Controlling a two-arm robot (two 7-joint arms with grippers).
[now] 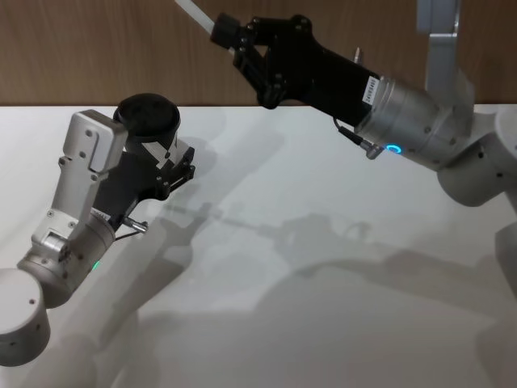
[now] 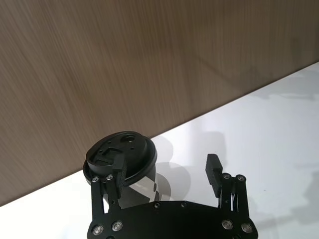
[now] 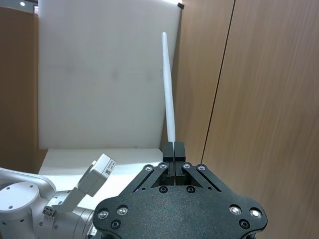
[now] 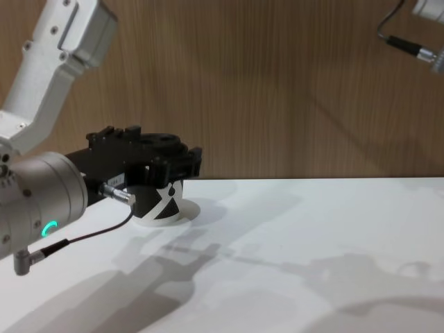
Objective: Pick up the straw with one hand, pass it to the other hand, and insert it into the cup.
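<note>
Cup (image 1: 148, 119): black, upright near the far edge of the tabletop (image 1: 339, 307), lid on.
Straw (image 3: 168, 89): white, gripped at one end, the rest sticking out free, high above the tabletop and well apart from the cup.
Right gripper (image 3: 174, 148): raised, jaws closed on the straw.
Left gripper (image 2: 166, 172): low at the cup, jaws open, one finger just beside the lid.

I count one straw (image 3: 168, 89), one cup (image 2: 130, 155), one table (image 1: 339, 242), and two grippers of mine: the left gripper (image 2: 166, 164) and the right gripper (image 3: 173, 148).
</note>
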